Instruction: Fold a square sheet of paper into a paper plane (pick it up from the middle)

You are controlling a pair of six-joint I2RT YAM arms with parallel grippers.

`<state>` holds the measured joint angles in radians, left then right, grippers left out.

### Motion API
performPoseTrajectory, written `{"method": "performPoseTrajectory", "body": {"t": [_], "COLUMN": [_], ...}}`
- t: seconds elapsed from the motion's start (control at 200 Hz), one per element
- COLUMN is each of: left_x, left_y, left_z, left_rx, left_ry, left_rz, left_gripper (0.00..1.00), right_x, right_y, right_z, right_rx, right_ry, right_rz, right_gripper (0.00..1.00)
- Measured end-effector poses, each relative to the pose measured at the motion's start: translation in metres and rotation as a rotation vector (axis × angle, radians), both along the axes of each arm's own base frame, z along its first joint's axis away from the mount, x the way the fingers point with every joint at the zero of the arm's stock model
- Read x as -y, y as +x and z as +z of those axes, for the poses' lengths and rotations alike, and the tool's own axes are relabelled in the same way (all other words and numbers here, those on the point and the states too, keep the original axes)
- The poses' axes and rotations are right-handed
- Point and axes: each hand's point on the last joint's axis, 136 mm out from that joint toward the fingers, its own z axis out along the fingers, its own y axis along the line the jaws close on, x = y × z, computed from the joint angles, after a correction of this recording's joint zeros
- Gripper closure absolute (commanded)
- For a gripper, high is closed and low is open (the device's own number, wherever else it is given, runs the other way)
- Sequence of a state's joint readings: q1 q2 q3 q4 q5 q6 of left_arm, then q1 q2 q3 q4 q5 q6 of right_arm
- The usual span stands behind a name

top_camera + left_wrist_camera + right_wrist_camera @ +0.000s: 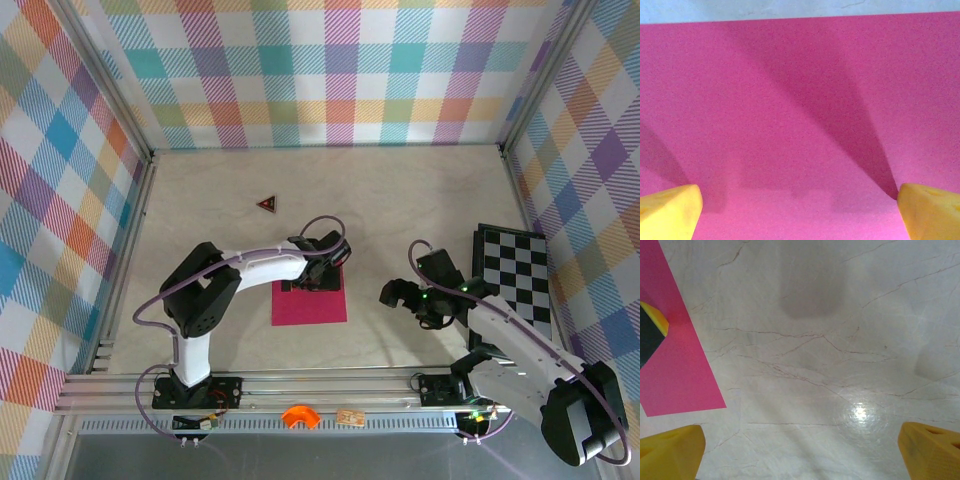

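The square sheet of paper (310,305), magenta-pink, lies flat and uncreased on the marble table, just in front of the left arm's wrist. My left gripper (318,272) hovers low over the sheet's far half, open. In the left wrist view the paper (800,110) spreads under the gripper (800,215), with one yellow fingertip (667,212) at each lower corner and nothing between them. My right gripper (400,295) is open over bare table to the right of the sheet. Its wrist view has the paper (675,365) at the left edge and its own gripper (800,455) over marble.
A black-and-white checkerboard (513,280) lies at the right, partly under the right arm. A small dark red triangle (266,204) sits behind the left arm. An orange piece (299,416) rests on the front rail. Plaid walls (330,70) close in the table.
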<state>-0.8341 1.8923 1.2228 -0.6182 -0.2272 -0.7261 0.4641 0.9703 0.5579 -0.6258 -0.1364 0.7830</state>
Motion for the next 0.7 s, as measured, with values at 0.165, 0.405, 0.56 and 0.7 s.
{"method": "performPoseTrajectory", "body": {"t": [0.165, 0.405, 0.56, 0.7], "left_x": [-0.014, -0.014, -0.013, -0.012], "left_y": [-0.003, -0.002, -0.006, -0.005], "left_z": [0.007, 0.01, 0.006, 0.007], "left_rx": [-0.004, -0.009, -0.023, -0.023], "left_ry": [-0.04, -0.098, -0.105, -0.105], "left_rz": [0.004, -0.008, -0.017, -0.022], "left_gripper": [0.0, 0.0, 0.0, 0.0], "right_x": [-0.003, -0.007, -0.009, -0.01], "right_y": [0.001, 0.002, 0.002, 0.002], "right_z": [0.001, 0.0, 0.0, -0.001], "right_rx": [0.005, 0.007, 0.008, 0.004], "right_ry": [0.013, 0.041, 0.056, 0.064], "right_rz": [0.007, 0.003, -0.001, -0.001], "right_gripper": [0.01, 0.01, 0.01, 0.01]}}
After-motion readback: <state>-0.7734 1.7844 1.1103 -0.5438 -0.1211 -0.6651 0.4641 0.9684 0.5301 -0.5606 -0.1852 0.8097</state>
